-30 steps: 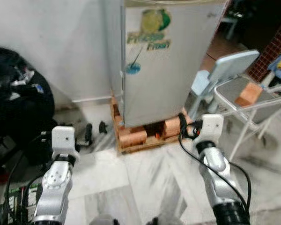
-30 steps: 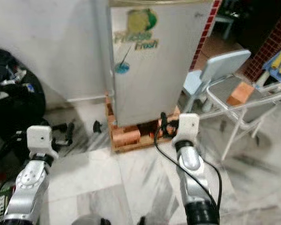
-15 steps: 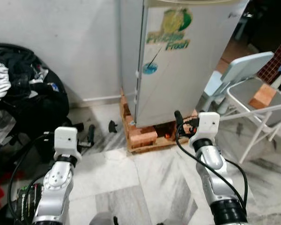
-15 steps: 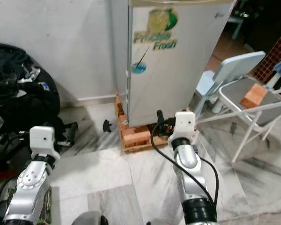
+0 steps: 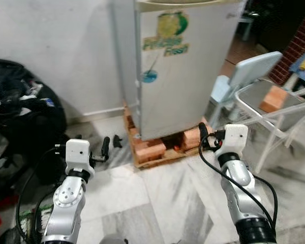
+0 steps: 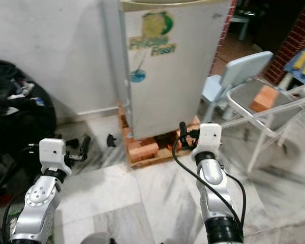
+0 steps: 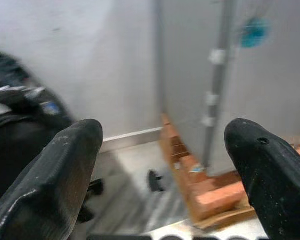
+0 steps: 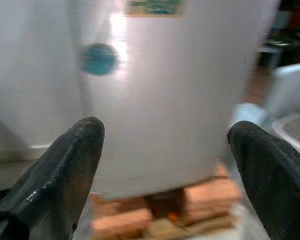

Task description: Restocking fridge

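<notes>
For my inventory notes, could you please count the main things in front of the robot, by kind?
Fridge: 1
Chairs: 2, a light blue one and a metal folding one
Grippers: 2, left and right, both open and holding nothing
Total: 5

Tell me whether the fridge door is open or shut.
Shut. The fridge door lies flush against its body, showing only its stickered front, and both grippers hang short of it with open jaws.
</notes>
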### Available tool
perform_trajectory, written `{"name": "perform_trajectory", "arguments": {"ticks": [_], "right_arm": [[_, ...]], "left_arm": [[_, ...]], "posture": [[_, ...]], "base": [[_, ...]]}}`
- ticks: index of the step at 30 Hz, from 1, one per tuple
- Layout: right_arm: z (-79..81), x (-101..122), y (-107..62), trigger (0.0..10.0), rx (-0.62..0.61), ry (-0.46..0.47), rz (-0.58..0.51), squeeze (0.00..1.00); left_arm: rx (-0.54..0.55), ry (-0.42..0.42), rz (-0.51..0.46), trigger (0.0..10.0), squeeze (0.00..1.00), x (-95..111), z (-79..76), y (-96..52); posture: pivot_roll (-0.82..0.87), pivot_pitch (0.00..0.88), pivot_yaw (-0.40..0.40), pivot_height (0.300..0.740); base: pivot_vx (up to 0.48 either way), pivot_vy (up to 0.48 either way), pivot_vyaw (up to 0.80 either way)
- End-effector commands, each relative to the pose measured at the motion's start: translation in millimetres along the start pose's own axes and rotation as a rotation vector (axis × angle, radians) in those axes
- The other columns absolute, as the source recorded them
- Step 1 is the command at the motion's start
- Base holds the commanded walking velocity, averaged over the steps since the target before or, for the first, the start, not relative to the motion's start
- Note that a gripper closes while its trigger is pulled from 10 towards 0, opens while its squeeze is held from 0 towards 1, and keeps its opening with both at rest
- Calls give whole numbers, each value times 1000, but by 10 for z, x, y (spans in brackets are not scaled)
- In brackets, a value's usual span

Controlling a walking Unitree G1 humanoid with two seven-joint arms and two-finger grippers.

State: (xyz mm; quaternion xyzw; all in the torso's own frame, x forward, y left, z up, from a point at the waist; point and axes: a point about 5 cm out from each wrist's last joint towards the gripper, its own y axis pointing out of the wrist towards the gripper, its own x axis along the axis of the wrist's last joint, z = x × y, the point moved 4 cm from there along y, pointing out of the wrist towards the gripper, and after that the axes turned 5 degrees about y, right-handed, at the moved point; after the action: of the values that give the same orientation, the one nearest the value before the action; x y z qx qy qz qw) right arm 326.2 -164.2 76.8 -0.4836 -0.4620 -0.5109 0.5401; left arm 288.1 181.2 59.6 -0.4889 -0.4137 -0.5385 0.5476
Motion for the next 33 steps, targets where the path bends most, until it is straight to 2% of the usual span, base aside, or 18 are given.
{"name": "perform_trajectory", "arguments": {"ticks": [1, 8, 16, 25, 29, 33], "right_arm": [[42, 50, 38, 10000, 17, -8, -17, 0], [12, 43, 59, 10000, 7, -1, -8, 0], [37, 22, 47, 10000, 10, -7, -11, 0], [38, 35, 60, 10000, 16, -24, -16, 0], [30, 20, 65, 10000, 11, -11, -5, 0], [34, 21, 68, 10000, 12, -16, -5, 0]], "left_arm": [[6, 12, 5, 10000, 0, -5, 39, 8], [-18, 33, -12, 10000, 0, 23, 33, 11], [-24, 20, 2, 10000, 0, -3, 8, 10], [-22, 20, 23, 10000, 0, -36, 5, 13], [-25, -16, 43, 10000, 0, -68, -16, 7], [-44, -15, 39, 10000, 0, -64, -54, -8]], "posture": [[126, 0, -20, 740], [127, 0, -19, 740], [128, 0, -18, 740], [127, 0, -22, 740], [127, 0, -24, 740], [128, 0, -25, 740]], "base": [[289, 382, 0], [370, 296, -518], [444, 0, -778], [398, 241, -44], [133, 441, -234], [0, 480, -800]]}}
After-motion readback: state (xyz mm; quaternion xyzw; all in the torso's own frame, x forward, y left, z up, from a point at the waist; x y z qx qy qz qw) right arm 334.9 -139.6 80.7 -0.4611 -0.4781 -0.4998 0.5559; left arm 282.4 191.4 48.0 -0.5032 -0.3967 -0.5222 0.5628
